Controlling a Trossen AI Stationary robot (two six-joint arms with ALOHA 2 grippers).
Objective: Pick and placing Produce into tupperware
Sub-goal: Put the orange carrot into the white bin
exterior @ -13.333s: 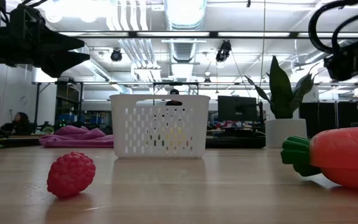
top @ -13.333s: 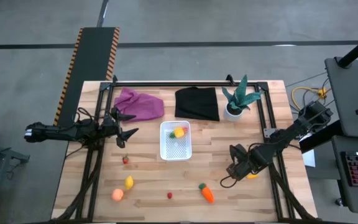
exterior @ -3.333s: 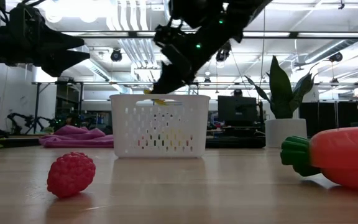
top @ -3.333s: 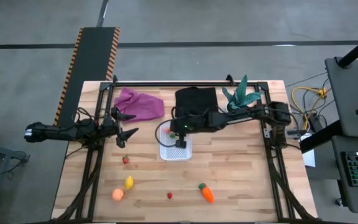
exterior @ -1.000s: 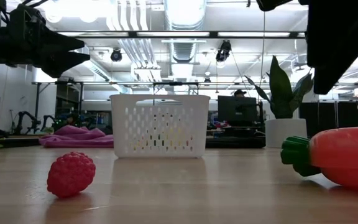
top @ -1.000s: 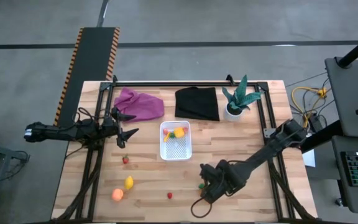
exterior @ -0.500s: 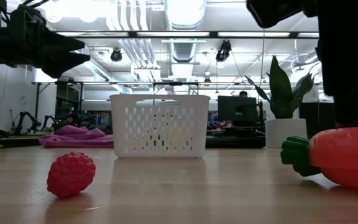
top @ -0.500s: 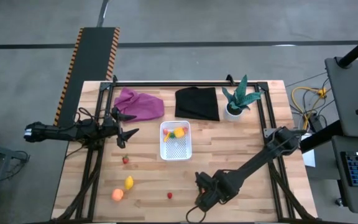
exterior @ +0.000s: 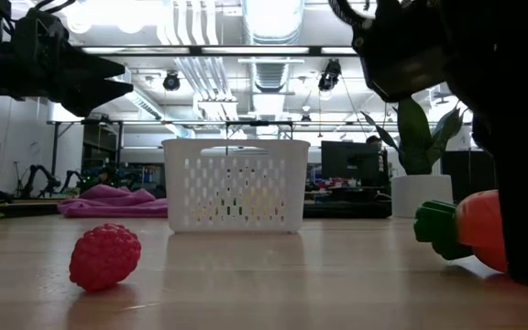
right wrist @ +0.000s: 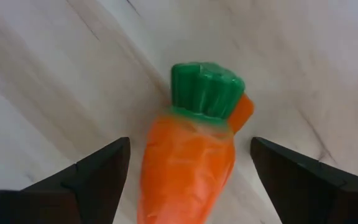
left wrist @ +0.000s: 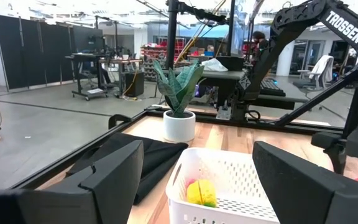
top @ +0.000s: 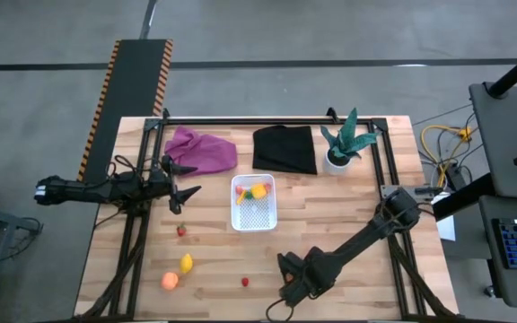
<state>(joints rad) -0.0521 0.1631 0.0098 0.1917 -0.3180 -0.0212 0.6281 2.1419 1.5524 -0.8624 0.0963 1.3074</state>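
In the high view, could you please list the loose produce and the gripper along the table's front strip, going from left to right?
Peach → lemon → small red berry → right gripper, hovering where the carrot lies.

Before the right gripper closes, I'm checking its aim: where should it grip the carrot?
Grip the carrot across its orange body, just below the green top, coming from above. It lies flat on the table, between the right gripper's open fingers.
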